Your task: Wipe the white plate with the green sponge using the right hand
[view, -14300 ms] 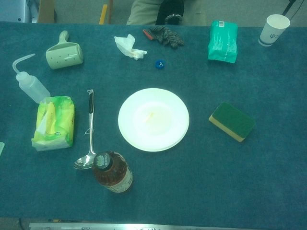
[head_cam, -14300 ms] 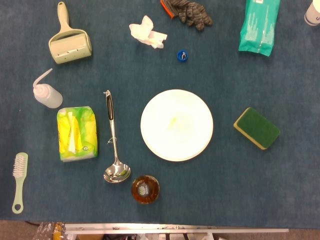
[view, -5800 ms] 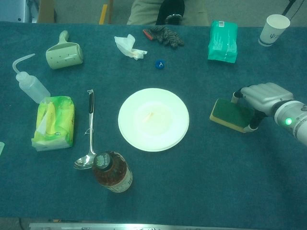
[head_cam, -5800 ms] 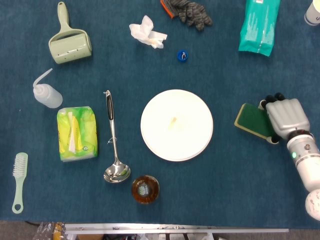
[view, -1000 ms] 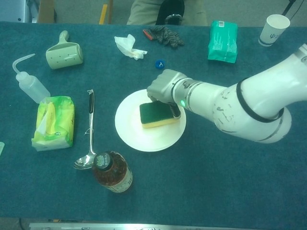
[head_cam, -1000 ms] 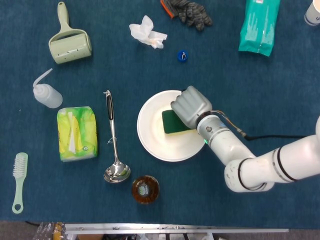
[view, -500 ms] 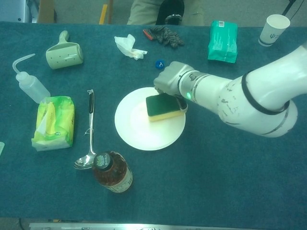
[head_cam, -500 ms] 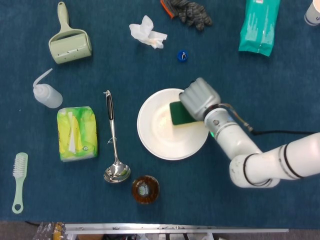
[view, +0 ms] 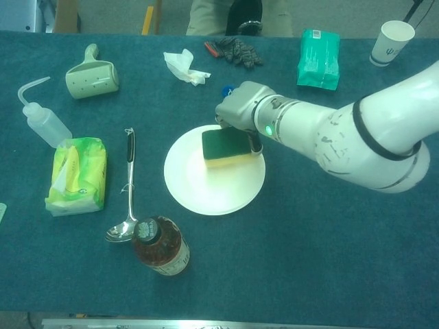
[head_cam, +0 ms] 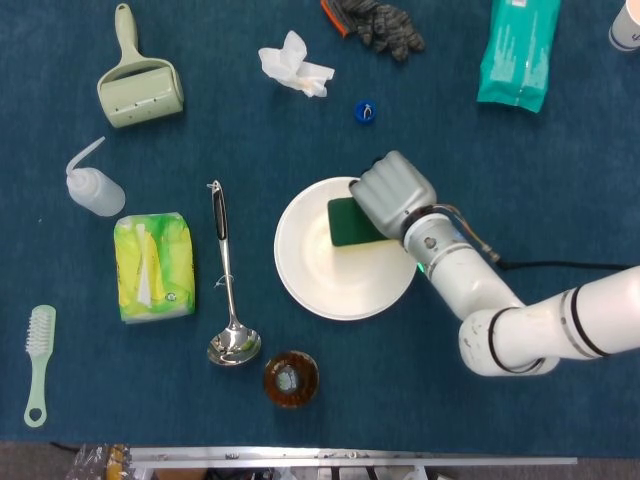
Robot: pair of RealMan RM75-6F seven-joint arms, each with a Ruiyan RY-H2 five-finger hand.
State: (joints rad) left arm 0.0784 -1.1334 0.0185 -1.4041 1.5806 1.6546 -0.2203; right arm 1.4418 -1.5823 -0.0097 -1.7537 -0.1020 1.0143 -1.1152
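Note:
The white plate (head_cam: 330, 280) (view: 206, 188) lies in the middle of the blue table. My right hand (head_cam: 393, 195) (view: 240, 104) grips the green sponge (head_cam: 348, 222) (view: 225, 147) with a yellow underside and presses it on the plate's far right part. The hand covers the sponge's right end. My left hand appears in neither view.
A ladle (head_cam: 227, 290) and a brown bottle (head_cam: 290, 378) lie left of and in front of the plate. A yellow-green wipes pack (head_cam: 152, 266), squeeze bottle (head_cam: 92, 186), lint roller (head_cam: 140, 88), tissue (head_cam: 294, 63), blue cap (head_cam: 365, 112), gloves (head_cam: 380, 24) and a teal pack (head_cam: 518, 52) ring the table.
Over the last second the hand slid the sponge across the plate, from the centre toward the far right edge, then a little back left.

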